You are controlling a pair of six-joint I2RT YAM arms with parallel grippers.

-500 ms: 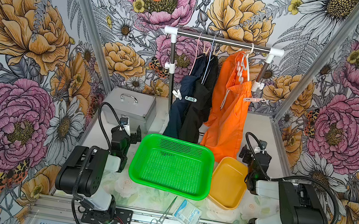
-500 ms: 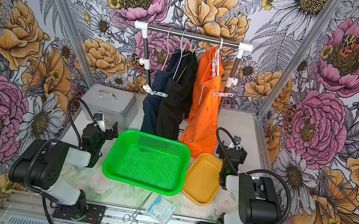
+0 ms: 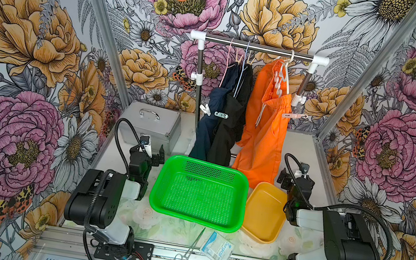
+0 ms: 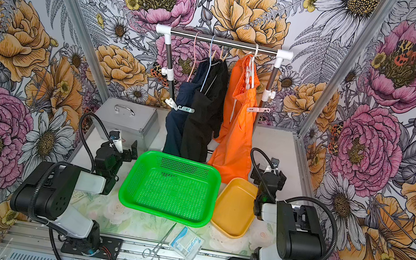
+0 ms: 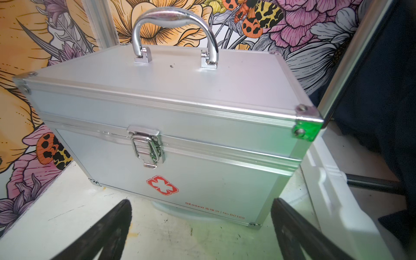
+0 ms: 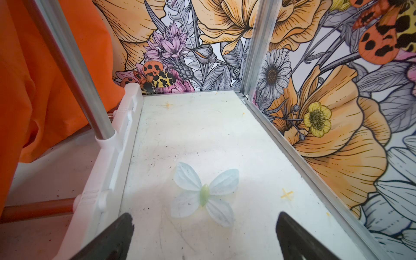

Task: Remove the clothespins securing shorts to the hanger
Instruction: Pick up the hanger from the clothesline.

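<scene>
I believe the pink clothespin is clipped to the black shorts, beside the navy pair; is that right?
Not quite: the pink clothespin is clipped to the orange shorts, as both top views show; the black shorts do hang beside the navy pair.

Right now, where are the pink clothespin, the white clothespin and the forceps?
pink clothespin (image 3: 293,116): in a top view, on the middle of its body.
white clothespin (image 3: 205,109): in a top view, on the middle of its body.
forceps (image 3: 195,241): in a top view, on the shaft, above the finger rings.
</scene>
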